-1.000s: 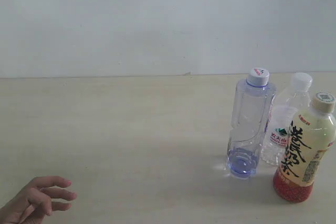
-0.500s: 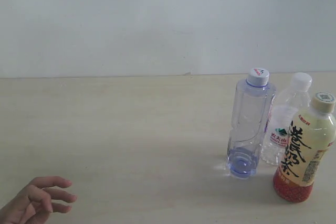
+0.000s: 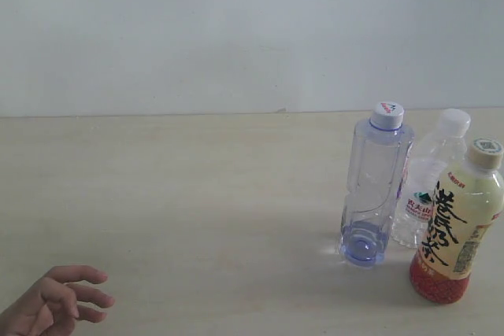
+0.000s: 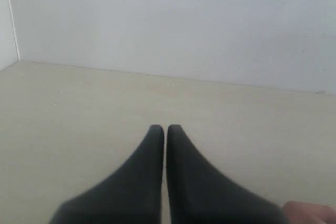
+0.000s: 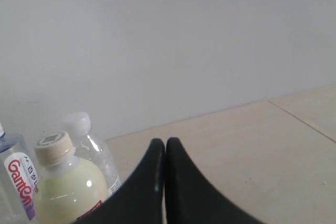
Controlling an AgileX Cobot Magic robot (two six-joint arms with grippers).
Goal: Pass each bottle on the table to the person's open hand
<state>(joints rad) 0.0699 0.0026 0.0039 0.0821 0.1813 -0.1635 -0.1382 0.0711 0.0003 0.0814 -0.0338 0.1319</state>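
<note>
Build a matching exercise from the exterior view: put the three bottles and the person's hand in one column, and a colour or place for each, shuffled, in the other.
Column one:
1. tall bluish bottle
2. crinkled bottle
3. tea bottle
4. person's hand

Column two:
A. red base
B. lower left corner of the view
C. red-green label, partly hidden by the other bottles
D. clear body with a blue-tinted bottom

Pairs: 1-D, 2-C, 3-A, 4-B.
</note>
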